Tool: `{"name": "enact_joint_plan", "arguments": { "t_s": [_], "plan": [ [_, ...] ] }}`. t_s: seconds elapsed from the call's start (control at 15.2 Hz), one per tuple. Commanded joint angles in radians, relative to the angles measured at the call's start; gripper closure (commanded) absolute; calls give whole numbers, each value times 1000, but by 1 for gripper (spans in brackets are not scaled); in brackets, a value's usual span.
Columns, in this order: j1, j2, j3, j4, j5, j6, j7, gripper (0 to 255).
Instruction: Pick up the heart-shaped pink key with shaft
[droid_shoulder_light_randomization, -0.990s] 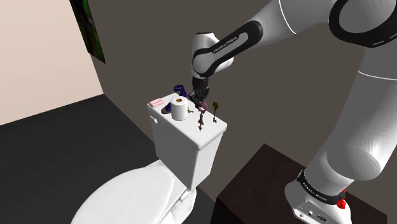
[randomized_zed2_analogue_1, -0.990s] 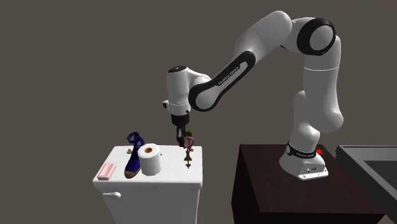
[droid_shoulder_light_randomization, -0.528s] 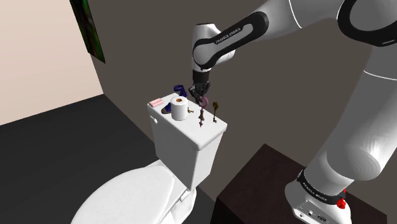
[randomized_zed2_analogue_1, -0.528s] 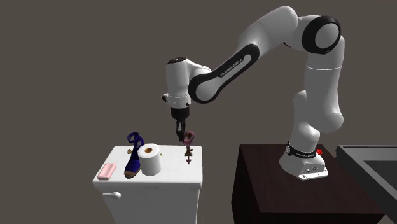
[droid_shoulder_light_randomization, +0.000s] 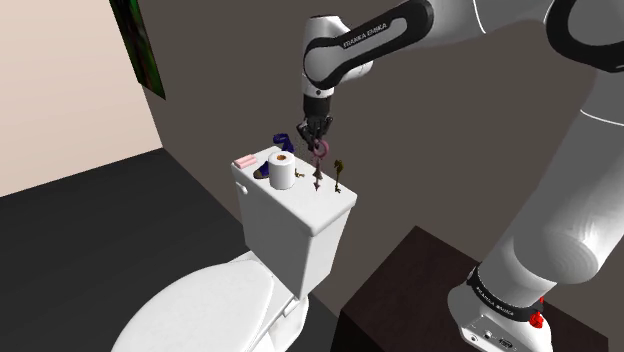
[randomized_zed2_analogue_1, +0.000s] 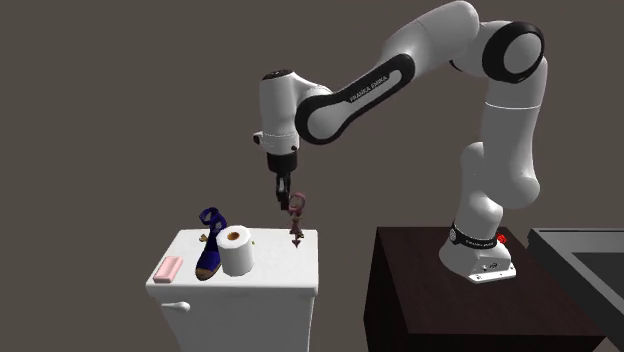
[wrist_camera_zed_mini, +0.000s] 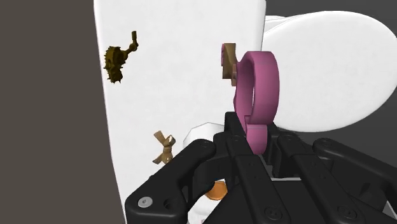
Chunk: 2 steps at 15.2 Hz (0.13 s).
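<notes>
- Shoulder view: white robot arm (droid_shoulder_light_randomization: 365, 45) reaching down over a white toilet's tank lid (droid_shoulder_light_randomization: 300, 210), which stands against a dark wall.
  - The black jaws are clenched on the pink key (droid_shoulder_light_randomization: 319, 160) at its heart-shaped top.
  - The shaft hangs straight down under its own weight, with its tip close above the lid.
  - A toilet paper roll (droid_shoulder_light_randomization: 283, 171) stands just beside the key, and a dark brass key (droid_shoulder_light_randomization: 340, 172) lies on its other side.
  - A pink bar (droid_shoulder_light_randomization: 244, 162) sits at the lid's far corner, and a blue object (droid_shoulder_light_randomization: 282, 141) lies behind the roll.
- Second exterior view: side-on look at the same tank lid (randomized_zed2_analogue_1: 290, 275).
  - The pink key (randomized_zed2_analogue_1: 297, 222) dangles below the jaws, shaft upright and pointing at the lid.
  - It appears clear of the surface, though the gap is hard to judge from here.
  - The roll (randomized_zed2_analogue_1: 237, 252) and the blue object (randomized_zed2_analogue_1: 211, 243) stand well apart from the key, toward this view's left. A straight lift would probably not brush them.
- Wrist view: looking down past the jaws.
  - The black fingers (wrist_camera_zed_mini: 210, 159) pinch the pink heart loop (wrist_camera_zed_mini: 256, 89) edge-on between them, a firm hold on the key's widest part.
  - A brownish shaft piece (wrist_camera_zed_mini: 228, 63) extends away from the loop toward the lid (wrist_camera_zed_mini: 178, 83) below.
  - Two other keys lie flat on the lid, a dark spiky one (wrist_camera_zed_mini: 119, 58) and a tan one (wrist_camera_zed_mini: 164, 146). Both are apart from the held key.
  - By my reading the pick is nearly complete, and only more height remains.
</notes>
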Motion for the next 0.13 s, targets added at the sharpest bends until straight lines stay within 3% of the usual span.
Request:
{"name": "enact_joint_plan", "arguments": {
  "t_s": [0.0,0.07],
  "plan": [
    [0,-2,0,13,0,-15,0,255],
    [0,-2,0,13,0,-15,0,255]
  ]
}}
